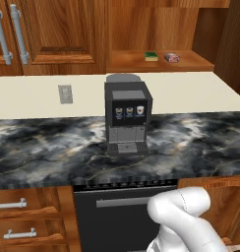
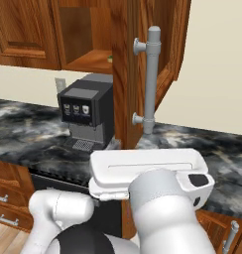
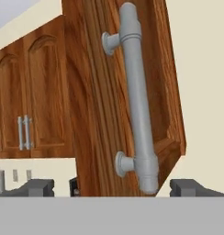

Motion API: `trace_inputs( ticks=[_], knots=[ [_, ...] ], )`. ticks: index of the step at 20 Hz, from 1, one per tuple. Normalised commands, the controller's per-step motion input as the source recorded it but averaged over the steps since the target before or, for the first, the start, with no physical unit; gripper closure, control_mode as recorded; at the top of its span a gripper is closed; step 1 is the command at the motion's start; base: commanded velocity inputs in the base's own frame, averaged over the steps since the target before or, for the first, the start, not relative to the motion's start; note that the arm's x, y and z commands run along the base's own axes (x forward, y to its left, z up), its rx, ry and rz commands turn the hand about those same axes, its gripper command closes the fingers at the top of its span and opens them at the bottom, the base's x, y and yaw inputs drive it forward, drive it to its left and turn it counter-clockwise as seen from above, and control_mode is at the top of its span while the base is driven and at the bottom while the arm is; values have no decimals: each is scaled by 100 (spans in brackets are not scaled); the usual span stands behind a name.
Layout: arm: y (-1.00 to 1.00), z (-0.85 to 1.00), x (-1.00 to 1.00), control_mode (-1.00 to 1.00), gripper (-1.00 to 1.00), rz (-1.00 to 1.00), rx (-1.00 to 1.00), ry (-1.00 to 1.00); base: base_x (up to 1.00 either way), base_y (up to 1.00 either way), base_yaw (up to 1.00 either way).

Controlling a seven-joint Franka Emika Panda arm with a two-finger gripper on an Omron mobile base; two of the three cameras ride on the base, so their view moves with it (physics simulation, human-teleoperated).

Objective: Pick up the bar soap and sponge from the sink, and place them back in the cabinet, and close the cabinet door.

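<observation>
On the open cabinet (image 1: 161, 61) shelf, the sponge (image 1: 151, 56) lies beside the bar soap (image 1: 171, 57); both appear stowed, leaving the closing step. Below stands a coffee machine (image 1: 127, 118) on the counter (image 1: 48, 147). To the right, the cabinet door (image 3: 100, 92) stands open, its handle (image 3: 137, 101) ahead of the gripper (image 3: 114, 187), whose jaws are spread wide and hold nothing. Risk: a push landing off the panel could slide past its edge or catch the handle. The sink is not identifiable; the door's hinge side is hidden.
</observation>
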Motion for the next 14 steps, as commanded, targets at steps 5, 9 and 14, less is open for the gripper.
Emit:
trace_inputs(
  ticks=[5, 9, 14],
  knots=[
    [-5, 0, 8, -100, -100, 15, 0, 0, 0, 0, 0],
    [-2, 0, 12, -100, -100, 15, 0, 0, 0, 0, 0],
    [0, -1, 18, -100, -100, 14, 0, 0, 0, 0, 0]
  ],
)
